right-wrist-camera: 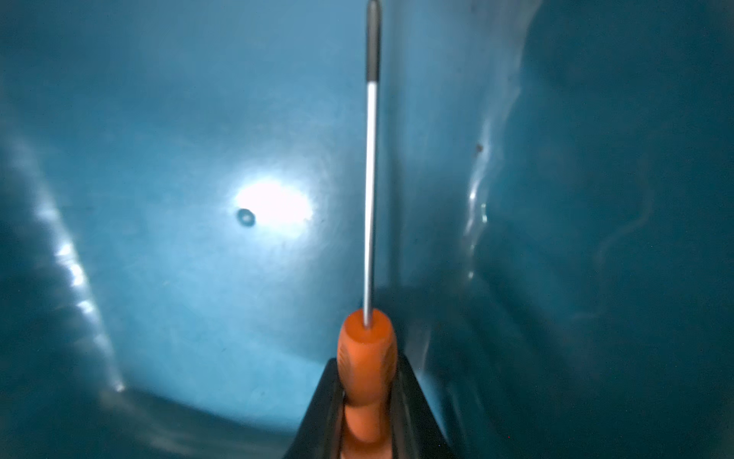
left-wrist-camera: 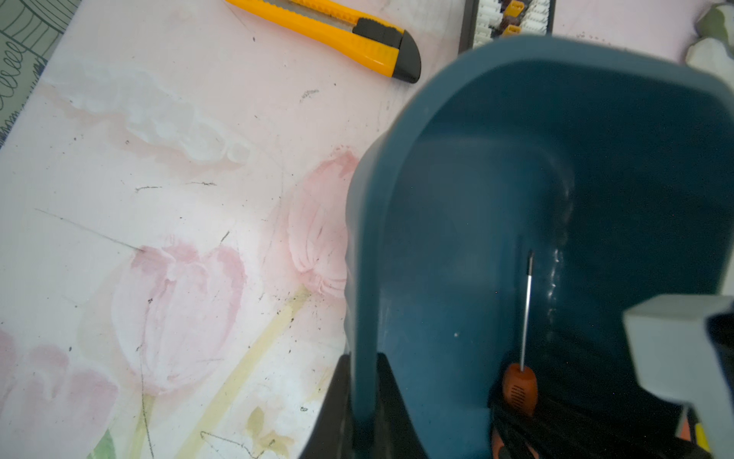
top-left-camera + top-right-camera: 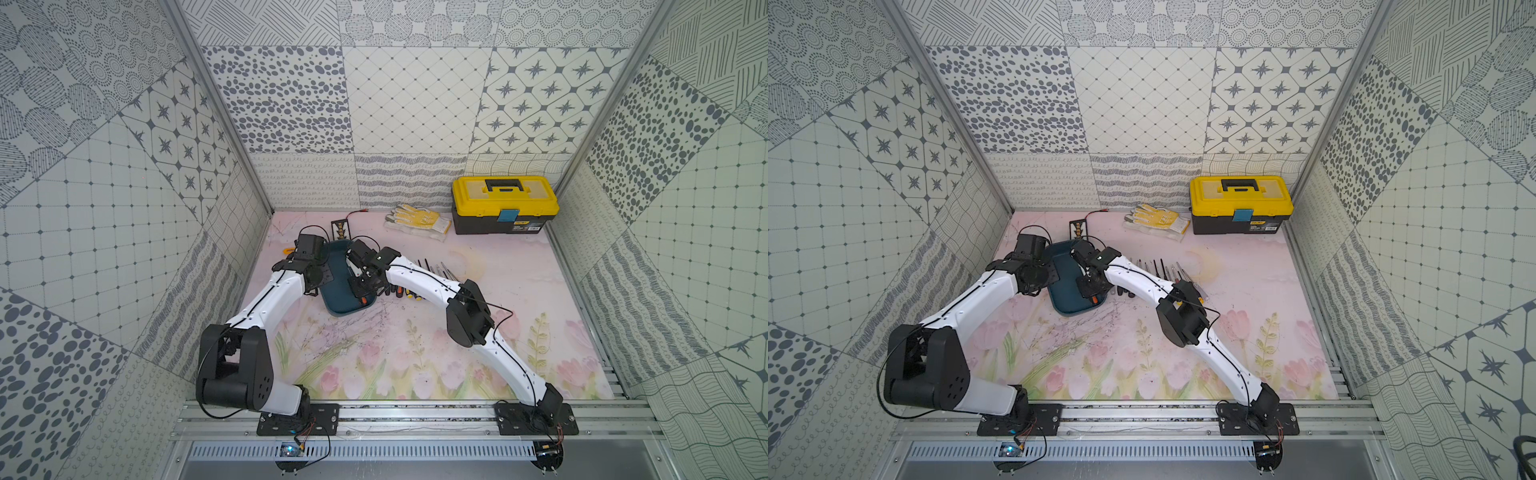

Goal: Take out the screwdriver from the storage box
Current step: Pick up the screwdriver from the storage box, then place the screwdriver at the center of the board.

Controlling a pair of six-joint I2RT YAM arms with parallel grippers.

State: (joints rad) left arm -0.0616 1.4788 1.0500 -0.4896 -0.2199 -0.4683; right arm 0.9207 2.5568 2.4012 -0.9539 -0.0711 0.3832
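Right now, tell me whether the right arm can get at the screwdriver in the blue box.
Probably yes: the right end effector is inside the storage box, jaws closed on the screwdriver at its orange handle, with nothing in between.

The screwdriver (image 1: 366, 349) lies in the storage box (image 3: 336, 291), gloves (image 3: 417, 220) and toolbox (image 3: 505, 203) behind it.

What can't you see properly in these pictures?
- Screwdriver handle end: right wrist view, covered by the right gripper, cut off at the edge.
- Loose screwdrivers: both top views, partly under the right arm, uncountable.
- Small black tray: left wrist view, cut by the edge; top views, too small.
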